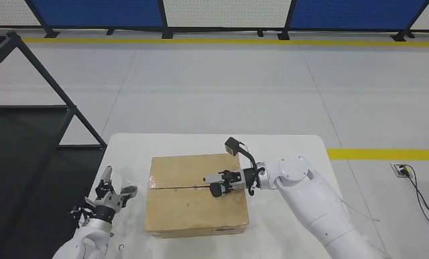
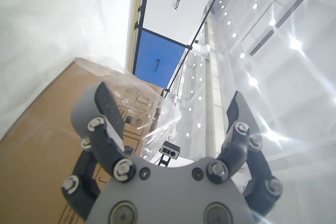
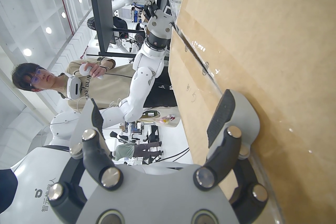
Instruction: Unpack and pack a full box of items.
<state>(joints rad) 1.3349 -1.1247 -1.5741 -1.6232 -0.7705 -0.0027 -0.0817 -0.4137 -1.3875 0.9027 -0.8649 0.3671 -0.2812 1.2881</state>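
A closed cardboard box [image 1: 194,198] stands mid-table, its two top flaps meeting at a seam [image 1: 181,186]. My right gripper [image 1: 213,184] hovers open over the box top near that seam; in the right wrist view the gripper [image 3: 160,99] has one finger [image 3: 223,114] lying against the cardboard [image 3: 262,25] and nothing between its fingers. My left gripper [image 1: 107,186] stands open at the table's left, beside the box's short side [image 2: 39,143]. A scrap of crumpled clear plastic [image 2: 157,109] sits just beyond one finger [image 2: 107,104] of that gripper [image 2: 169,93].
The white table [image 1: 288,148] has bare room behind and to the right of the box. A black metal frame [image 1: 40,78] stands off the table's left side. The table's left edge runs close by the left gripper.
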